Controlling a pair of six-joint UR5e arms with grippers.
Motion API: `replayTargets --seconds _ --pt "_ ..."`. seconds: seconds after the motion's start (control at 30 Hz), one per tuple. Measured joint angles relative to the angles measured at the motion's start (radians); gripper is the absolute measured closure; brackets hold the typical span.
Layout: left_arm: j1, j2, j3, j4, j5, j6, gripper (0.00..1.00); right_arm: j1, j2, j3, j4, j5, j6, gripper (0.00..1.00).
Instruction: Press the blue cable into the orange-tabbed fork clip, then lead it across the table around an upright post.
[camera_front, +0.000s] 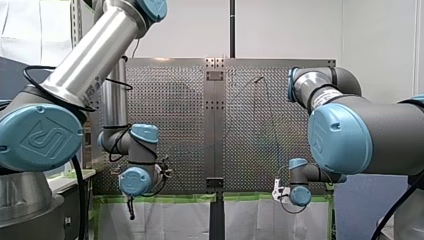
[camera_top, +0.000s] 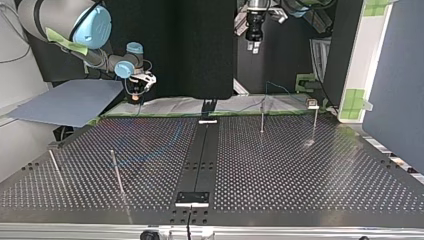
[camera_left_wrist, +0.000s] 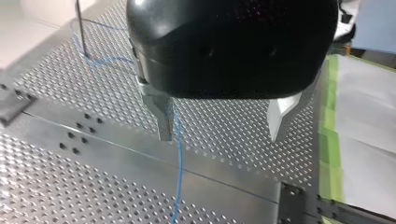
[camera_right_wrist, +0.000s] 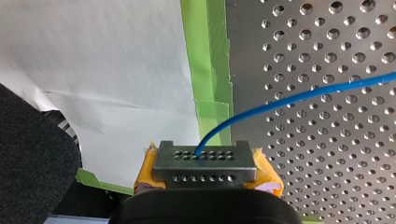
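Observation:
The blue cable (camera_right_wrist: 299, 95) comes out of my right gripper (camera_right_wrist: 204, 161), which is shut on its end between yellow-orange pads (camera_right_wrist: 145, 171) at the table's taped edge. In the top view my right gripper (camera_top: 136, 96) hangs at the far left edge of the table. My left gripper (camera_left_wrist: 220, 135) stands open above the table, and the cable (camera_left_wrist: 178, 158) runs beneath it, close beside one metal finger (camera_left_wrist: 163, 122). Further on, the cable bends around a thin upright post (camera_left_wrist: 80, 28). A small clip-like fitting (camera_top: 312, 104) tops a post at the top view's far right; its colour is unclear.
Several thin upright posts (camera_top: 117, 172) stand on the perforated table (camera_top: 300, 170). A dark centre strip (camera_top: 200, 155) divides it. Green tape (camera_right_wrist: 210, 70) and white sheeting (camera_right_wrist: 102, 70) edge the side by my right gripper. A grey board (camera_top: 70, 102) lies beyond the top view's far left corner.

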Motion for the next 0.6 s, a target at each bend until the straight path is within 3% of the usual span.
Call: replayTargets --seconds 0.27,0.6 --pt "-0.082 -0.001 0.000 0.075 -0.082 0.028 0.01 0.000 0.000 0.000 -0.002 -0.009 0.001 1.00" --pt "-0.181 0.000 0.000 0.044 -0.181 0.073 0.01 0.002 0.000 0.000 0.001 -0.016 0.001 1.00"
